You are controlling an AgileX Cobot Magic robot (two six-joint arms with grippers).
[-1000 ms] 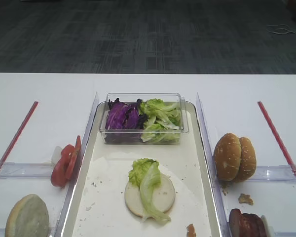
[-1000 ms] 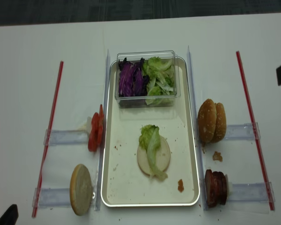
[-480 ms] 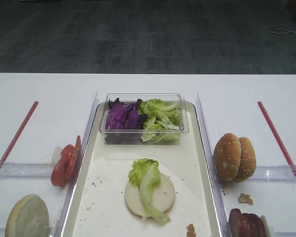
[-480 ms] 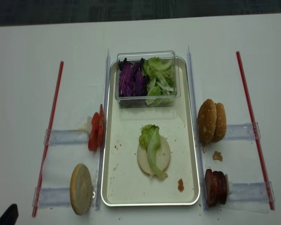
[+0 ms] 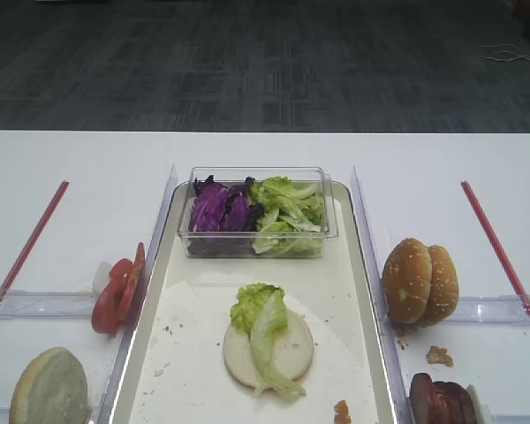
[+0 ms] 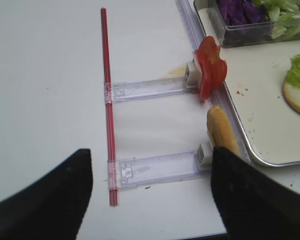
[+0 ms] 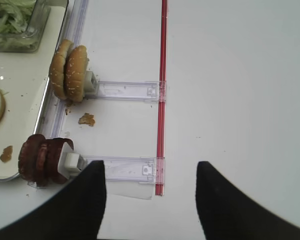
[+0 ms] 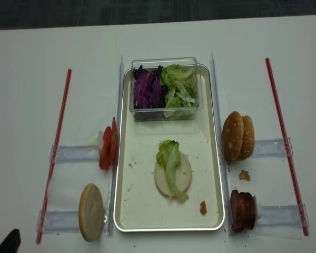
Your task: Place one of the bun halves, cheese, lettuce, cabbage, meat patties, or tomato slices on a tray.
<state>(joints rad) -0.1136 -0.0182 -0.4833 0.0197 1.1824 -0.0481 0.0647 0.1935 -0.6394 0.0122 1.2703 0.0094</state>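
Two arms wait off the near edge of the white table point(image 8: 21, 47), one at each side, and neither touches any food. The long cream tray point(image 8: 126, 211) lies across the table's middle, long axis running far to near. At its far end stands a clear tub point(image 8: 165, 62) with purple cabbage point(image 8: 147, 89) on the left and green lettuce point(image 8: 180, 89) on the right. On the tray's near half lies one bun half point(image 8: 184, 176), cut face up, with a lettuce strip point(image 8: 171, 158) draped over it.

Outside the tray's right rim, two sesame bun halves point(image 8: 237, 136) stand on edge, and nearer the near edge the meat patties point(image 7: 39, 159) stand on edge too, pressed against a small holder block. Outside the left rim stand the tomato slices point(image 6: 210, 72) and, nearer, another bun half point(image 6: 220, 130) on edge.

If a patty goes on next, as I judge likely, the right gripper point(image 7: 150, 200) is the nearer one: in its wrist view the patties lie just ahead and to its left, their flat faces turned left and right along the table. Its jaws stand wide apart and empty. The left gripper point(image 6: 150, 200) is likewise spread wide, holding nothing, with the tomato and bun ahead to its right.
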